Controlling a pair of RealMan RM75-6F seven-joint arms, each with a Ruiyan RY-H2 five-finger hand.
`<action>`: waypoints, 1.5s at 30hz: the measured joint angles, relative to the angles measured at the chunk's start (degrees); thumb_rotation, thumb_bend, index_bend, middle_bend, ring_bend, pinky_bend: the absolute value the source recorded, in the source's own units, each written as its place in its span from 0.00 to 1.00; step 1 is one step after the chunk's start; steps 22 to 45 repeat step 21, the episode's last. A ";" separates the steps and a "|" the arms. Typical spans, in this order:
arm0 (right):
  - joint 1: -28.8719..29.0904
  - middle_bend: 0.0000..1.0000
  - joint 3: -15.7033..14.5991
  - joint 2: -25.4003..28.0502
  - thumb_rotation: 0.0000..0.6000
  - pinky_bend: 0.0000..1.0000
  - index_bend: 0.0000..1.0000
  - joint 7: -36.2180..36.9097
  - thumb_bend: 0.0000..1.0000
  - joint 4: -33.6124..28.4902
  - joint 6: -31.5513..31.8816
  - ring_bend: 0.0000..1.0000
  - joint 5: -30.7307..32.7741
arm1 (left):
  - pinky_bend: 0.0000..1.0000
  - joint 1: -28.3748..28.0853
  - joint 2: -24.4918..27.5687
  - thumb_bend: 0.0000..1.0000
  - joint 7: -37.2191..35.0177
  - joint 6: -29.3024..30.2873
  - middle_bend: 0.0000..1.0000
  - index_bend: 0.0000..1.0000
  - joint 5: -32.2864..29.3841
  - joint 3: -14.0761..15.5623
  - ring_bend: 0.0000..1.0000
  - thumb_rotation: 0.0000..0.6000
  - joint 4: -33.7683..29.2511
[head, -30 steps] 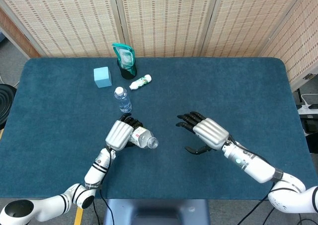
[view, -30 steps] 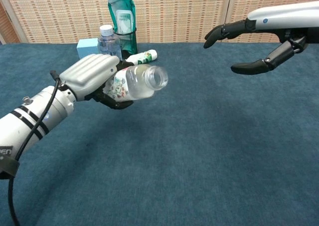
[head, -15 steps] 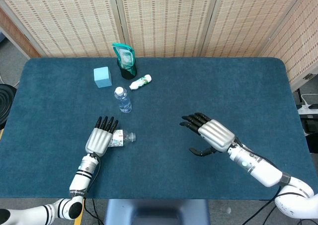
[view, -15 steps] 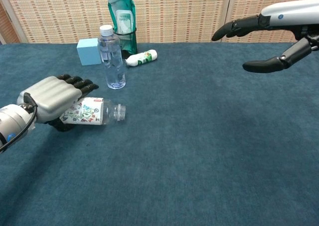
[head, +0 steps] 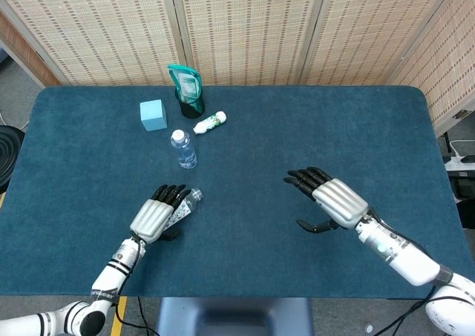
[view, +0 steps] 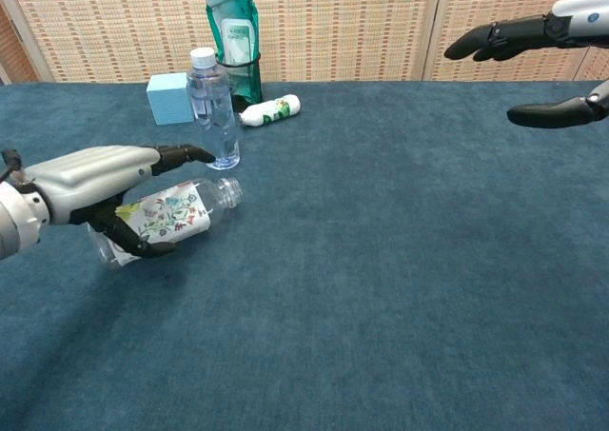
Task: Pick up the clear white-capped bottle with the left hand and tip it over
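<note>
The clear white-capped bottle (head: 183,149) (view: 211,107) stands upright on the blue table, left of centre. My left hand (head: 158,215) (view: 90,179) is nearer the front edge and apart from that bottle. It hovers over a different, uncapped bottle with a flowered label (view: 169,214) that lies on its side on the cloth. Its fingers stretch out flat above that bottle and its thumb curves along the bottle's near side. In the head view only the neck (head: 194,196) pokes out past the fingers. My right hand (head: 332,201) (view: 542,69) floats over the right half, fingers spread, holding nothing.
At the back left stand a light blue cube (head: 153,115) (view: 168,98) and a green pouch in a black cup (head: 188,90) (view: 233,36). A small white bottle (head: 210,122) (view: 269,109) lies beside them. The table's front edge (head: 237,295) is close to my left forearm.
The left hand brought the labelled bottle down from the air onto the table, then straightened its fingers and turned slightly. The right hand drifted right and slightly up.
</note>
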 measured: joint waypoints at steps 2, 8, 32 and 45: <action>-0.78 0.00 -0.38 0.81 0.56 0.00 0.00 -0.49 0.31 -0.31 0.56 0.00 -0.13 | 0.05 0.56 2.78 0.27 -2.48 0.68 0.00 0.00 2.70 0.38 0.00 1.00 -3.16; -6.53 0.00 -2.67 3.74 0.62 0.00 0.00 -3.35 0.31 -2.03 6.02 0.00 -0.14 | 0.02 5.31 11.32 0.30 -5.74 7.75 0.00 0.00 9.75 3.87 0.00 1.00 -10.60; -28.39 0.00 -6.32 -1.71 0.75 0.00 0.00 -21.80 0.32 0.73 30.40 0.00 5.94 | 0.01 25.19 17.75 0.39 -4.13 35.14 0.00 0.00 21.25 13.06 0.00 1.00 -7.90; -28.39 0.00 -6.32 -1.71 0.75 0.00 0.00 -21.80 0.32 0.73 30.40 0.00 5.94 | 0.01 25.19 17.75 0.39 -4.13 35.14 0.00 0.00 21.25 13.06 0.00 1.00 -7.90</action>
